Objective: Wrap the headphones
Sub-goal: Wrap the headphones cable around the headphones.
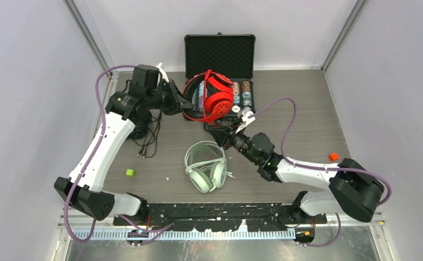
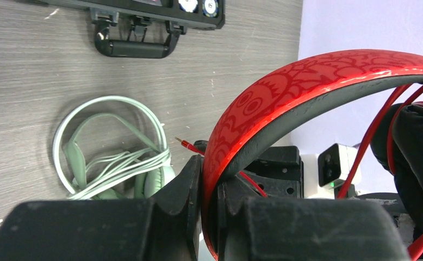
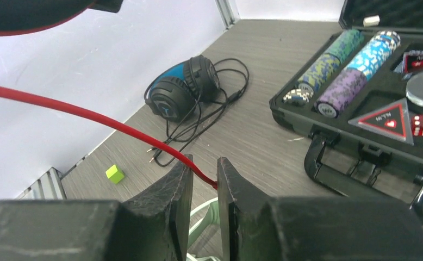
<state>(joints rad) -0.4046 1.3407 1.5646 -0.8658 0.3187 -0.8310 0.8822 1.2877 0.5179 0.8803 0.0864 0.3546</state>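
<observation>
Red headphones (image 1: 218,98): patterned headband (image 2: 307,81) gripped by left claw (image 2: 209,179); right claw (image 3: 204,171) ajar around cable (image 3: 89,117).

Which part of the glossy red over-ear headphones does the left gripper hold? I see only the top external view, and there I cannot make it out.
Observer: The left gripper is shut on the glossy red over-ear headphones, on their patterned headband.
Operator: And does the right gripper pinch the cable?
Observer: No. The thin red cable runs between the fingers of the right gripper, but the jaws stand apart, with a gap wider than the cable.
Operator: What lies half hidden behind the left arm?
Observer: There lie bulky black over-ear headphones with a blue-lined headband. Their black cable is loose on the grey wood-grain table, not wrapped.
</observation>
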